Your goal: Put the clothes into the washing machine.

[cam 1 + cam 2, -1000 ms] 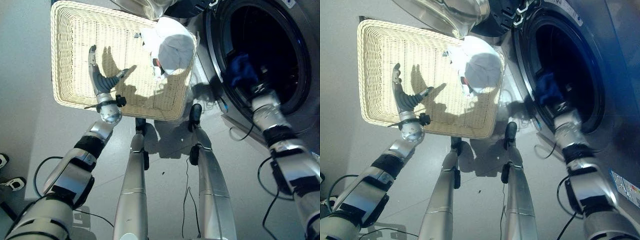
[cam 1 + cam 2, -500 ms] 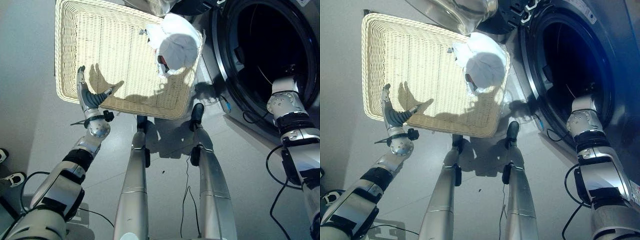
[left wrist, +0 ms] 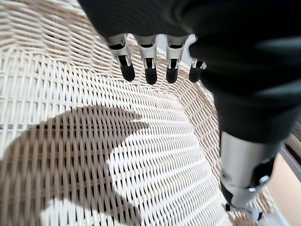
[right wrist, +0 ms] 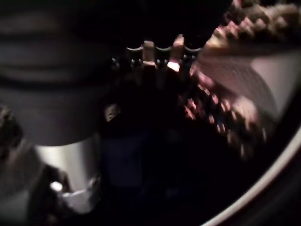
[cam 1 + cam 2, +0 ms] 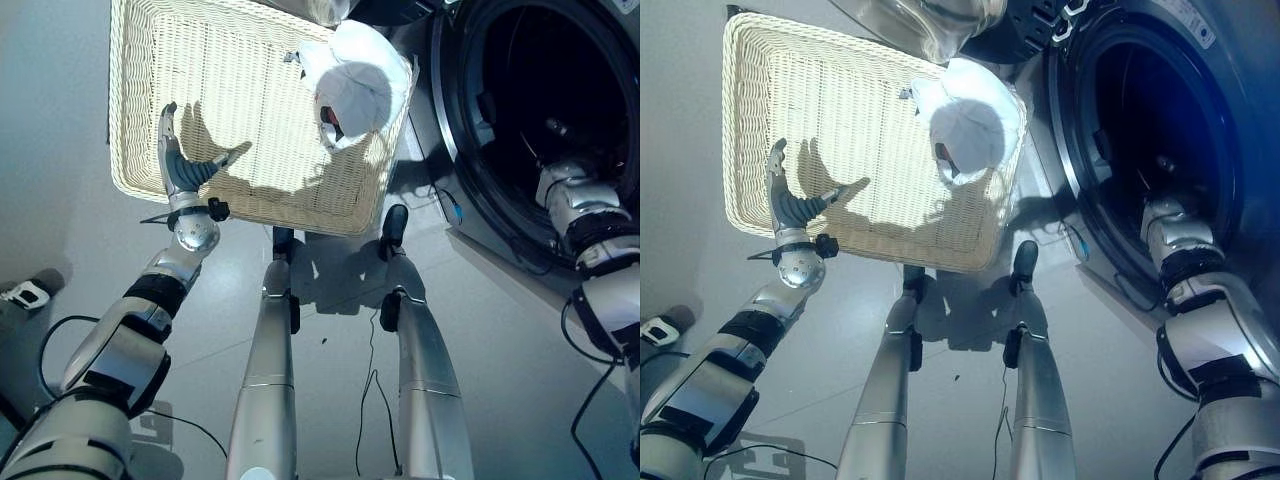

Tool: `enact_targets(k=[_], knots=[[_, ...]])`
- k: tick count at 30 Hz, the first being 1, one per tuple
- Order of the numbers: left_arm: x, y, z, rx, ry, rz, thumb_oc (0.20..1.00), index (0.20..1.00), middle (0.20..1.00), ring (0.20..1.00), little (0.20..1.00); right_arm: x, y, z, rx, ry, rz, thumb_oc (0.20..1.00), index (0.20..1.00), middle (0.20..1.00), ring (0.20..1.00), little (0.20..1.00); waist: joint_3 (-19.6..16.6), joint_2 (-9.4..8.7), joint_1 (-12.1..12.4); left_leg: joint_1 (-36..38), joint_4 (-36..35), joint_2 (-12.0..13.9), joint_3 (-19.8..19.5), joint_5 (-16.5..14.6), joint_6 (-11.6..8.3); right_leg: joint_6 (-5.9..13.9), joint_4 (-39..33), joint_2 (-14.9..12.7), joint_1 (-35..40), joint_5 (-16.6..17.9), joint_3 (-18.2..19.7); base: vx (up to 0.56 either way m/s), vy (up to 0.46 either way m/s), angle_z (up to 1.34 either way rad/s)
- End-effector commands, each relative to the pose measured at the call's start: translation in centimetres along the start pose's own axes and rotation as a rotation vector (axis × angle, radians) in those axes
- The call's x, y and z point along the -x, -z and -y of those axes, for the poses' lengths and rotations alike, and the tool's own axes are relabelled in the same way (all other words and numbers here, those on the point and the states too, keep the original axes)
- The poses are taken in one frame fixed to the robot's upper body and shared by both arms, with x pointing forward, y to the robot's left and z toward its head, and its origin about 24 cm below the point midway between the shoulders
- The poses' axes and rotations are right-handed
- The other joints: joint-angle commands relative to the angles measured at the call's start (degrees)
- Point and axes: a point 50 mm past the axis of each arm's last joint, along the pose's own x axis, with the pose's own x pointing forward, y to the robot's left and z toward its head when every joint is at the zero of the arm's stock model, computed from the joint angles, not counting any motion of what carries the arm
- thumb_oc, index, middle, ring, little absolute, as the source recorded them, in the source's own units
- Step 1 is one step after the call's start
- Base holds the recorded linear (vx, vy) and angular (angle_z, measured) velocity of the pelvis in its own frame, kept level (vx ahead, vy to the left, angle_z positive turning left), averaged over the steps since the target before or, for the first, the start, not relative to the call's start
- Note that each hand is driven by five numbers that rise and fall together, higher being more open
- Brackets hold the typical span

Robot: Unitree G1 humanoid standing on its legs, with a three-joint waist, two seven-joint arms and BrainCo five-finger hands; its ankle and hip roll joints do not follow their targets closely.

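A white garment [image 5: 352, 83] lies bunched in the far right corner of a cream wicker basket [image 5: 140, 110] on the floor. My left hand [image 5: 178, 168] hovers open above the basket's near left rim, its fingers [image 3: 150, 70] straight over the bare weave [image 3: 155, 160] and touching nothing. To the right stands the washing machine with its round drum opening [image 5: 540, 100] dark inside. My right forearm [image 5: 575, 200] reaches through that opening. My right hand [image 4: 149, 49] is inside the dark drum, open and empty.
The machine's glass door [image 5: 930, 25] hangs open over the basket's far edge. A shoe [image 5: 28, 292] shows on the grey floor at the far left. The floor left of the basket is bare.
A blue cloth held by my right hand at the drum's mouth went inside and is out of sight. My left hand drew back to the basket's near left rim.
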Motion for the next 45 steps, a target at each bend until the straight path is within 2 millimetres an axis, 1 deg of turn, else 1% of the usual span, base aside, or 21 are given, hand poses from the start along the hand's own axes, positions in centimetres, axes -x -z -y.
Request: enact_targets(k=[1, 3, 4, 5, 7, 12, 14, 15, 16, 17, 18, 21, 23, 25, 26, 32, 35, 39, 42, 43, 45], knots=[[-0.8, -0.6, -1.0, 0.049, -0.057, 0.013, 1.0, 1.0, 1.0, 1.0, 1.0, -2.6, -7.2, 6.2, 0.016, 0.313, 0.298, 1.0, 1.0, 1.0, 1.0, 1.0, -1.4, 1.18, 1.7, 2.3, -3.4, -6.6, 2.6, 0.7, 5.64, 3.93, 3.9, 5.7, 2.0, -3.4, -5.6, 0.0, 0.0, 0.0], [-0.7, -0.6, -0.8, 0.052, -0.061, 0.012, 1.0, 1.0, 1.0, 1.0, 1.0, -1.7, -8.1, 5.6, -0.008, 0.311, 0.357, 1.0, 1.0, 1.0, 1.0, 1.0, -1.4, 1.15, 1.6, 2.1, -3.5, -6.5, 2.7, 0.5, 5.64, 3.88, 3.9, 5.7, 1.8, -3.7, -5.7, 0.0, 0.0, 0.0], [-0.7, -0.6, -0.8, 0.053, -0.061, 0.012, 1.0, 1.0, 1.0, 1.0, 1.0, -1.5, -8.2, 5.5, -0.013, 0.31, 0.362, 1.0, 1.0, 1.0, 1.0, 1.0, -1.4, 1.14, 1.6, 2.0, -3.5, -6.5, 2.7, 0.6, 5.63, 3.88, 3.9, 5.7, 1.7, -3.7, -5.7, 0.0, 0.0, 0.0], [-0.5, -0.7, -0.5, 0.055, -0.064, 0.011, 1.0, 1.0, 1.0, 1.0, 1.0, -0.5, -8.7, 4.9, -0.026, 0.305, 0.443, 1.0, 1.0, 1.0, 1.0, 1.0, -1.4, 1.21, 1.3, 1.9, -3.6, -6.5, 3.0, 0.5, 5.68, 3.94, 4.0, 5.6, 1.5, -3.9, -5.6, 0.0, 0.0, 0.0], [-0.4, -0.6, -0.3, 0.054, -0.066, 0.008, 1.0, 1.0, 1.0, 1.0, 1.0, 0.2, -9.1, 4.5, -0.041, 0.294, 0.497, 1.0, 1.0, 1.0, 1.0, 1.0, -1.4, 1.35, 1.1, 1.8, -3.6, -6.6, 3.1, 0.4, 5.72, 3.98, 4.1, 5.7, 1.3, -4.2, -5.5, 0.0, 0.0, 0.0], [-0.2, -0.4, 0.0, 0.056, -0.086, -0.012, 1.0, 1.0, 1.0, 1.0, 1.0, 2.7, -8.8, 2.7, -0.078, 0.231, 0.611, 1.0, 1.0, 1.0, 1.0, 1.0, -1.4, 1.61, 0.4, 1.6, -3.7, -6.6, 3.5, 0.2, 5.64, 3.96, 4.5, 5.7, 0.7, -4.7, -5.1, 0.0, 0.0, 0.0], [-0.1, -0.4, 0.0, 0.055, -0.089, -0.012, 1.0, 1.0, 1.0, 1.0, 1.0, 3.1, -8.8, 2.5, -0.081, 0.219, 0.622, 1.0, 1.0, 1.0, 1.0, 1.0, -1.4, 1.61, 0.3, 1.6, -3.7, -6.6, 3.5, 0.2, 5.64, 3.96, 4.5, 5.8, 0.6, -4.8, -5.1, 0.0, 0.0, 0.0], [0.0, -0.4, 0.2, 0.055, -0.1, -0.013, 1.0, 1.0, 1.0, 1.0, 1.0, 4.2, -8.7, 1.9, -0.104, 0.177, 0.654, 1.0, 1.0, 1.0, 1.0, 1.0, -1.4, 1.62, 0.0, 1.5, -3.8, -6.6, 3.8, 0.2, 5.64, 3.93, 4.5, 5.9, 0.4, -5.0, -5.0, 0.0, 0.0, 0.0], [-0.1, -0.5, 0.1, 0.056, -0.103, -0.008, 1.0, 1.0, 1.0, 1.0, 1.0, 4.3, -8.8, 1.9, -0.108, 0.176, 0.658, 1.0, 1.0, 1.0, 1.0, 1.0, -1.4, 1.58, -0.1, 1.0, -3.8, -6.7, 3.7, 0.6, 5.65, 3.88, 4.4, 5.8, 0.0, -4.6, -5.0, 0.0, 0.0, 0.0], [0.1, -0.4, 0.2, 0.054, -0.104, -0.012, 1.0, 1.0, 1.0, 1.0, 1.0, 4.7, -8.6, 1.6, -0.107, 0.157, 0.669, 1.0, 1.0, 1.0, 1.0, 1.0, -1.4, 1.59, -0.2, 1.4, -3.8, -6.6, 3.8, 0.2, 5.62, 3.91, 4.6, 5.9, 0.3, -5.0, -4.9, 0.0, 0.0, 0.0], [0.2, -0.4, 0.3, 0.057, -0.113, -0.014, 1.0, 1.0, 1.0, 1.0, 1.0, 5.9, -8.5, 1.1, -0.117, 0.106, 0.71, 1.0, 1.0, 1.0, 1.0, 1.0, -1.4, 1.59, -0.4, 1.5, -4.1, -6.6, 3.9, 0.2, 5.63, 3.87, 4.6, 6.0, 0.2, -5.2, -4.8, 0.0, 0.0, 0.0], [0.0, -0.8, 0.4, 0.059, -0.123, -0.007, 1.0, 1.0, 1.0, 1.0, 1.0, 7.4, -8.8, 0.5, -0.13, 0.041, 0.772, 1.0, 1.0, 1.0, 1.0, 1.0, -1.4, 1.56, -0.7, 0.9, -4.3, -6.6, 4.1, 0.8, 5.55, 3.79, 4.6, 6.0, -0.5, -4.9, -4.8, 0.0, 0.0, 0.0], [0.2, -0.7, 0.5, 0.058, -0.127, -0.011, 1.0, 1.0, 1.0, 1.0, 1.0, 8.6, -8.8, 0.0, -0.128, -0.02, 0.822, 1.0, 1.0, 1.0, 1.0, 1.0, -1.4, 1.5, -0.8, 1.3, -4.1, -6.6, 4.3, 0.4, 5.44, 3.86, 4.9, 6.1, -0.2, -5.3, -4.6, 0.0, 0.0, 0.0], [0.3, -0.9, 0.8, 0.064, -0.133, -0.011, 1.0, 1.0, 1.0, 1.0, 1.0, 10.6, -8.7, -0.9, -0.117, -0.109, 0.902, 1.0, 1.0, 1.0, 1.0, 1.0, -1.4, 1.39, -1.0, 1.4, -4.1, -6.5, 4.5, 0.6, 5.35, 3.8, 5.1, 6.2, -0.2, -5.5, -4.7, 0.0, 0.0, 0.0], [0.2, -1.0, 0.9, 0.066, -0.136, -0.008, 1.0, 1.0, 1.0, 1.0, 1.0, 10.7, -8.9, -1.0, -0.12, -0.118, 0.914, 1.0, 1.0, 1.0, 1.0, 1.0, -1.4, 1.38, -1.1, 0.9, -4.2, -6.5, 4.6, 1.1, 5.33, 3.75, 5.0, 6.1, -0.6, -5.1, -4.7, 0.0, 0.0, 0.0], [0.4, -1.1, 1.4, 0.079, -0.134, -0.015, 1.0, 1.0, 1.0, 1.0, 1.0, 13.9, -8.9, -2.4, -0.123, -0.237, 1.041, 1.0, 1.0, 1.0, 1.0, 1.0, -1.4, 1.45, -0.9, 1.2, -4.5, -6.3, 4.8, 1.2, 5.15, 3.7, 5.4, 6.1, -0.4, -5.6, -4.8, 0.0, 0.0, 0.0], [0.3, -1.6, 1.8, 0.085, -0.135, -0.011, 1.0, 1.0, 1.0, 1.0, 1.0, 15.9, -9.7, -3.0, -0.111, -0.287, 1.162, 1.0, 1.0, 1.0, 1.0, 1.0, -1.4, 1.44, -0.8, 0.4, -4.7, -6.5, 4.6, 1.9, 5.06, 3.61, 5.2, 6.1, -1.1, -5.0, -5.1, 0.0, 0.0, 0.0], [0.5, -1.7, 2.1, 0.088, -0.125, -0.01, 1.0, 1.0, 1.0, 1.0, 1.0, 17.5, -10.4, -3.5, -0.08, -0.325, 1.256, 1.0, 1.0, 1.0, 1.0, 1.0, -1.4, 1.65, -0.3, 0.7, -4.6, -6.5, 4.6, 1.8, 4.97, 3.58, 5.4, 6.1, -0.8, -5.4, -5.0, 0.0, 0.0, 0.0], [0.2, -2.0, 2.2, 0.093, -0.119, 0.003, 1.0, 1.0, 1.0, 1.0, 1.0, 18.6, -11.3, -4.0, -0.055, -0.368, 1.327, 1.0, 1.0, 1.0, 1.0, 1.0, -1.4, 1.74, 0.1, 0.3, -4.8, -6.7, 4.5, 2.5, 4.86, 3.49, 5.0, 6.1, -1.2, -4.8, -5.2, 0.0, 0.0, 0.0], [0.3, -1.9, 2.2, 0.091, -0.116, 0.0, 1.0, 1.0, 1.0, 1.0, 1.0, 18.8, -11.3, -4.2, -0.044, -0.381, 1.336, 1.0, 1.0, 1.0, 1.0, 1.0, -1.4, 1.76, 0.2, 0.8, -4.7, -6.6, 4.5, 2.2, 4.82, 3.56, 5.1, 6.1, -0.7, -5.2, -5.2, 0.0, 0.0, 0.0], [-0.1, -2.2, 2.1, 0.098, -0.119, 0.009, 1.0, 1.0, 1.0, 1.0, 1.0, 19.3, -11.6, -4.5, -0.003, -0.409, 1.386, 1.0, 1.0, 1.0, 1.0, 1.0, -1.4, 1.81, 0.4, 0.2, -4.8, -6.7, 4.4, 2.8, 4.72, 3.53, 5.0, 6.0, -1.1, -4.6, -5.5, 0.0, 0.0, 0.0]])
